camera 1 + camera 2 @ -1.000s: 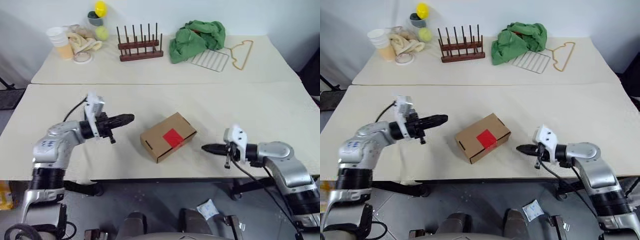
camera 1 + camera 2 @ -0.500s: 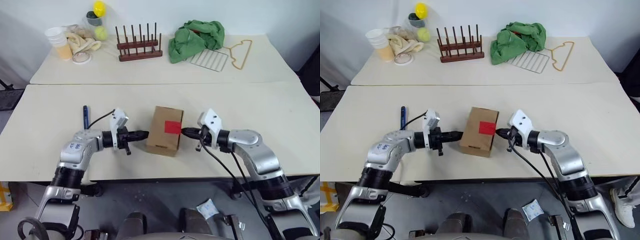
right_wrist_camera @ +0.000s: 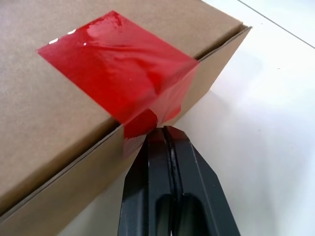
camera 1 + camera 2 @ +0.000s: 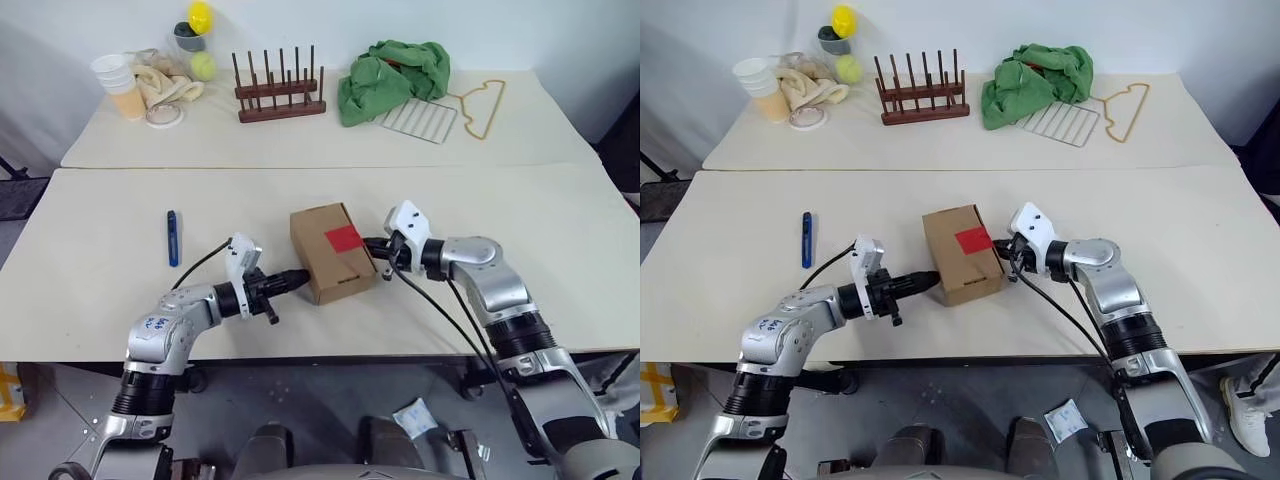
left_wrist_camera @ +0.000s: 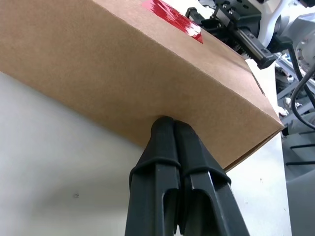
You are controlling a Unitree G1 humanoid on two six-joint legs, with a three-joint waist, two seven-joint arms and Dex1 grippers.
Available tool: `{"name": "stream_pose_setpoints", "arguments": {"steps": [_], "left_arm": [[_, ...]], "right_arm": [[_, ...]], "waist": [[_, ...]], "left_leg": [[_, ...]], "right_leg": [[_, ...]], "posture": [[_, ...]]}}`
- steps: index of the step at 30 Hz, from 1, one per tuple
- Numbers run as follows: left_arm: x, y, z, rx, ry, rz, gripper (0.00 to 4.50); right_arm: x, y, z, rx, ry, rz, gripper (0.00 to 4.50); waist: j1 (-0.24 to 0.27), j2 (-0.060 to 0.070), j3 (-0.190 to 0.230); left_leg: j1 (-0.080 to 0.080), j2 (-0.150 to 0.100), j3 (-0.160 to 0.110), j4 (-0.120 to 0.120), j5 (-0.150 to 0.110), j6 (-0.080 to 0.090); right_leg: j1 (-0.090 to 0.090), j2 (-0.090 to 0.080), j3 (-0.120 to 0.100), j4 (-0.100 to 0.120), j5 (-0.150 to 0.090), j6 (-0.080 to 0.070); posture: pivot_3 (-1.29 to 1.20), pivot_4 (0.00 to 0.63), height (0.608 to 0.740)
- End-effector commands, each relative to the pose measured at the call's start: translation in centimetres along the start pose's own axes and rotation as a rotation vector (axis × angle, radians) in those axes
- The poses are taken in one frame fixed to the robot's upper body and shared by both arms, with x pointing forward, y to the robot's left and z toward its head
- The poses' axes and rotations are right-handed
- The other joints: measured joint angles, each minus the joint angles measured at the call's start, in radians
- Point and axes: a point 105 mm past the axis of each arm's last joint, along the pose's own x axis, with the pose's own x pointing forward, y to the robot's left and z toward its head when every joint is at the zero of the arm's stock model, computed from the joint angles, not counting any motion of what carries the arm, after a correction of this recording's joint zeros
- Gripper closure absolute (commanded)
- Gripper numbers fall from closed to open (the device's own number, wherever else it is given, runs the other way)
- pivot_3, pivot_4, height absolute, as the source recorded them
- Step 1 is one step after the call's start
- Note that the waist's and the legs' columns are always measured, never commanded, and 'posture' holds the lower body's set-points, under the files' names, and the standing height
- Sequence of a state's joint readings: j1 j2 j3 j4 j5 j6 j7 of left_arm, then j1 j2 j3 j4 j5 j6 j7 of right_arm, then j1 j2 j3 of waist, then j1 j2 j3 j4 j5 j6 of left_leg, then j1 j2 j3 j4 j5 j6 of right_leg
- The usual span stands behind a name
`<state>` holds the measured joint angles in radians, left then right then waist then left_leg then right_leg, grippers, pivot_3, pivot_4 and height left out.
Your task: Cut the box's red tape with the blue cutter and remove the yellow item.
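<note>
Between both shut claws, box [image 4: 331,250]

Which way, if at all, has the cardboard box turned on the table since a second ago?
Yes. The box has rotated: judged against the table seam, its long side, once slanted, now runs nearly square to it, shut grippers on both sides.

The box [image 4: 331,251] is closed, so what is inside cannot be seen. In the left wrist view the box runs out past the picture's edges, and a short part of its bottom edge is hidden behind the left claw [image 5: 166,123]. In the right wrist view the low end of the red tape [image 3: 120,81] goes behind the right claw [image 3: 161,132]. The blue cutter [image 4: 172,237] is too small to show its blade. On the far table [image 4: 300,140], a part of the wire rack [image 4: 421,120] is covered by the green cloth [image 4: 392,76].
</note>
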<state>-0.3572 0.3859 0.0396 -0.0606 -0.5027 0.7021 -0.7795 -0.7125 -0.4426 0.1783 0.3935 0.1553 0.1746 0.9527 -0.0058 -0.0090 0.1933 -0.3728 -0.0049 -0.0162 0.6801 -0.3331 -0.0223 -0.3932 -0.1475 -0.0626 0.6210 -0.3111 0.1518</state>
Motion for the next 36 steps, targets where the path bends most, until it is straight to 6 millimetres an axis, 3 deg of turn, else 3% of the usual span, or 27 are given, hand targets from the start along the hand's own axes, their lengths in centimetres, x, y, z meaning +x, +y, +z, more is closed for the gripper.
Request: {"name": "stream_pose_setpoints", "arguments": {"steps": [1, 5, 9, 11, 12, 15, 19, 21, 23, 24, 28, 31, 34, 36], "left_arm": [[-0.9, -0.1, 1.1, 0.024, -0.048, 0.019, 4.50], [-4.5, 0.3, 1.9, 0.086, -0.091, 0.081, 4.50], [-8.5, -0.8, 3.6, 0.169, -0.186, 0.095, 4.50], [-11.4, -0.9, 4.3, 0.212, -0.212, 0.162, 4.50], [-13.5, -0.7, 4.6, 0.225, -0.220, 0.232, 4.50], [-19.5, 0.4, 4.5, 0.246, -0.235, 0.502, 3.92], [-25.6, 0.6, 2.9, 0.231, -0.273, 0.777, 2.76], [-29.3, 0.5, 2.1, 0.225, -0.315, 0.930, 2.17], [-31.5, 0.2, 1.1, 0.206, -0.318, 1.026, 1.55], [-32.0, 0.1, 0.6, 0.199, -0.300, 1.044, 1.22], [-32.1, -0.3, -0.6, 0.196, -0.248, 1.070, 0.04], [-31.0, -0.3, -0.5, 0.201, -0.247, 1.044, 0.02], [-26.7, 0.5, 0.7, 0.200, -0.269, 0.971, 0.02], [-23.9, 2.1, 1.6, 0.135, -0.303, 1.011, 0.02]], "right_arm": [[-0.4, -0.1, 1.4, -0.050, -0.051, 0.016, 4.48], [-3.3, -1.1, 2.1, -0.048, -0.103, -0.020, 4.48], [-6.5, -2.0, 2.6, -0.011, -0.162, -0.055, 4.48], [-8.6, -2.0, 3.6, 0.019, -0.250, -0.045, 4.14], [-9.8, -1.7, 4.1, 0.033, -0.290, -0.029, 3.87], [-11.8, -0.2, 5.6, 0.003, -0.388, 0.005, 2.93], [-12.1, 2.1, 6.2, -0.039, -0.426, 0.037, 1.57], [-11.7, 3.6, 5.7, -0.106, -0.395, 0.084, 0.93], [-11.2, 4.9, 5.0, -0.171, -0.351, 0.142, 0.24], [-11.1, 5.3, 5.0, -0.186, -0.363, 0.153, 0.00], [-10.7, 5.7, 5.7, -0.153, -0.433, 0.157, 0.00], [-10.7, 5.8, 6.3, -0.108, -0.463, 0.177, 0.00], [-11.1, 5.1, 6.4, -0.122, -0.458, 0.155, 0.00], [-11.4, 4.5, 6.7, -0.137, -0.453, 0.139, 0.00]], "waist": [[0.000, 0.000, 0.000], [0.000, 0.000, 0.000], [0.002, 0.000, 0.000], [0.002, 0.000, 0.000], [0.003, 0.000, 0.000], [0.002, 0.001, 0.001], [0.003, 0.001, 0.001], [0.005, 0.001, 0.001], [0.006, 0.001, 0.001], [0.007, 0.001, 0.001], [0.009, 0.001, 0.001], [0.008, 0.001, 0.001], [0.011, 0.001, 0.001], [0.021, 0.001, 0.001]], "left_leg": [[0.000, 0.000, 0.000, 0.000, 0.000, 0.000], [0.000, 0.000, 0.000, -0.001, 0.000, 0.000], [0.000, 0.001, 0.000, -0.001, -0.001, -0.001], [0.000, 0.001, 0.000, -0.001, -0.001, -0.001], [0.000, 0.001, 0.000, -0.001, -0.001, -0.001], [0.001, 0.002, 0.000, -0.002, -0.002, 0.000], [0.002, 0.002, 0.003, -0.002, -0.004, 0.001], [0.002, 0.002, 0.003, -0.001, -0.005, 0.002], [0.002, 0.002, 0.003, 0.000, -0.005, 0.003], [0.002, 0.002, 0.003, 0.000, -0.006, 0.003], [0.002, 0.002, 0.003, 0.000, -0.007, 0.004], [0.002, 0.002, 0.002, 0.000, -0.007, 0.003], [0.002, 0.003, 0.001, 0.000, -0.007, 0.003], [0.002, 0.002, 0.000, 0.000, -0.007, 0.003]], "right_leg": [[0.000, 0.000, 0.000, 0.000, 0.000, 0.000], [0.000, 0.000, 0.000, 0.000, 0.000, 0.000], [0.000, 0.000, 0.000, -0.002, 0.000, 0.000], [0.001, 0.000, 0.000, -0.003, 0.000, 0.000], [0.001, 0.000, 0.000, -0.003, 0.000, 0.000], [0.001, 0.000, 0.000, -0.003, 0.000, 0.000], [0.002, 0.000, 0.000, -0.005, 0.000, 0.000], [0.002, 0.000, 0.000, -0.005, 0.000, 0.000], [0.002, 0.000, 0.000, -0.005, 0.000, 0.000], [0.002, 0.000, 0.000, -0.005, 0.000, 0.000], [0.003, -0.001, 0.000, -0.010, 0.000, 0.000], [0.003, -0.001, 0.000, -0.010, 0.000, 0.000], [0.003, -0.001, 0.001, -0.010, 0.000, 0.000], [0.003, -0.001, 0.001, -0.010, 0.000, 0.000]], "posture": [[0.00, 0.150, 0.740], [0.00, 0.150, 0.740], [0.00, 0.150, 0.740], [0.00, 0.150, 0.740], [0.00, 0.150, 0.740], [0.00, 0.150, 0.740], [0.00, 0.150, 0.740], [0.00, 0.150, 0.740], [0.00, 0.150, 0.740], [0.00, 0.150, 0.740], [0.00, 0.150, 0.740], [0.00, 0.150, 0.740], [0.00, 0.150, 0.740], [0.00, 0.150, 0.740]]}}
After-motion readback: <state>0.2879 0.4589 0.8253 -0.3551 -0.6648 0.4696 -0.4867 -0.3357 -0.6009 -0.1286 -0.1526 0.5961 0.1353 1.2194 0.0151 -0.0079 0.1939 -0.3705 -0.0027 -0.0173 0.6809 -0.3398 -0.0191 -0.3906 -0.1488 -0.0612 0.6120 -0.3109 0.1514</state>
